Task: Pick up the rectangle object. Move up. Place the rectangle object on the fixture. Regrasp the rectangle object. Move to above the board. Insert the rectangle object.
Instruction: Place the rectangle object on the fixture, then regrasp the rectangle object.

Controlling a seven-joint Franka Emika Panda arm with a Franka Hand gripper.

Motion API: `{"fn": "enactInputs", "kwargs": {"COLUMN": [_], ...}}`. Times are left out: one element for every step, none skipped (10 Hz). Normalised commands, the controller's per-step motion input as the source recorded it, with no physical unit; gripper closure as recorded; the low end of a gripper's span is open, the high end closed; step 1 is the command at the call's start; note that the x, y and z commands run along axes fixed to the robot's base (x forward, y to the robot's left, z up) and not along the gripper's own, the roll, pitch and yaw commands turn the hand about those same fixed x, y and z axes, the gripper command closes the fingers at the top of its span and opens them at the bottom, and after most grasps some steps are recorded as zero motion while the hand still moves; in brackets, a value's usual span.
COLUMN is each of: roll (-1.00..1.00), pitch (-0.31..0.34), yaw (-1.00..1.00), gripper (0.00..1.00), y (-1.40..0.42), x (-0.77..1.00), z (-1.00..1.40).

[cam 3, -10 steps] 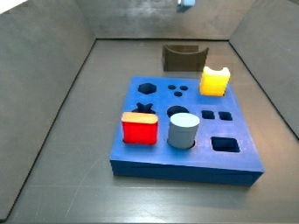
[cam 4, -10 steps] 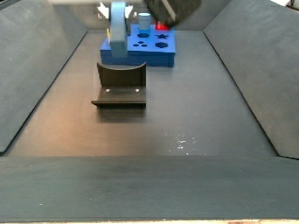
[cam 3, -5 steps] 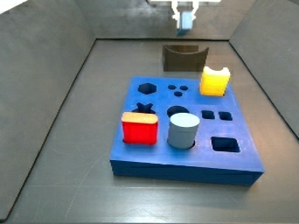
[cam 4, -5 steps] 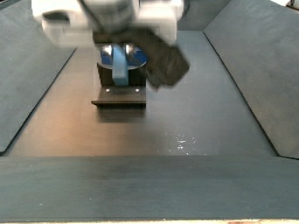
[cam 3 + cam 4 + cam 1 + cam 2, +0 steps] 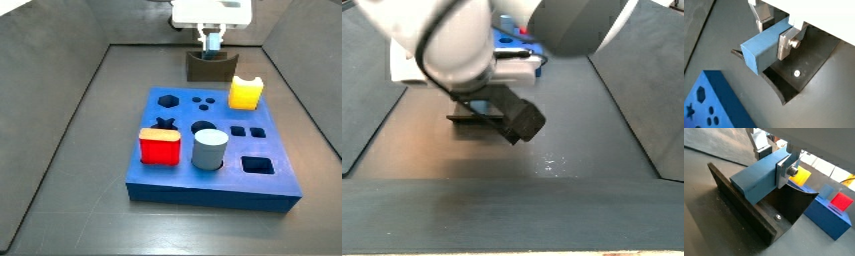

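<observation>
Blue board [image 5: 214,160] lies well forward of your gripper [image 5: 776,35], untouched. Dark fixture [image 5: 764,215] sits directly below it, notch up. Fingers [image 5: 786,44] are clamped on the rectangle object [image 5: 761,50], which hangs just above the notch and looks slightly tilted. Risk, as I judge it: release it skewed and it catches the notch edge and tips out. Arm slants down over the fixture in a side view.

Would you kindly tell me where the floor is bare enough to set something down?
Bare floor lies left of the board, and in front of it. The far end is crowded: the gripper holds the rectangle object over the fixture.
</observation>
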Motion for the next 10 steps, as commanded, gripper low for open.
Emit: {"fn": "enactInputs", "kwargs": {"roll": [-0.68,-0.58,-0.39,0.0,0.1,0.11,0.12,0.13,0.12,0.12], "pitch": [0.056,0.033,0.015,0.0,0.095,0.108,0.125,0.13,0.135,0.127], "yaw": [-0.15,-0.15,-0.14,0.0,0.0,0.01,0.0,-0.01,-0.02,-0.03], "gripper": [1.0,1.0,1.0,0.0,0.0,0.0,0.0,0.0,0.0,0.0], "y": [0.17,0.18,0.2,0.0,0.0,0.0,0.0,-0.01,0.0,0.0], "x": [0.09,0.08,0.08,0.0,0.0,-0.01,-0.03,-0.03,-0.04,-0.04], "z": [-0.51,-0.49,-0.47,0.0,1.0,1.0,1.0,1.0,1.0,1.0]}}
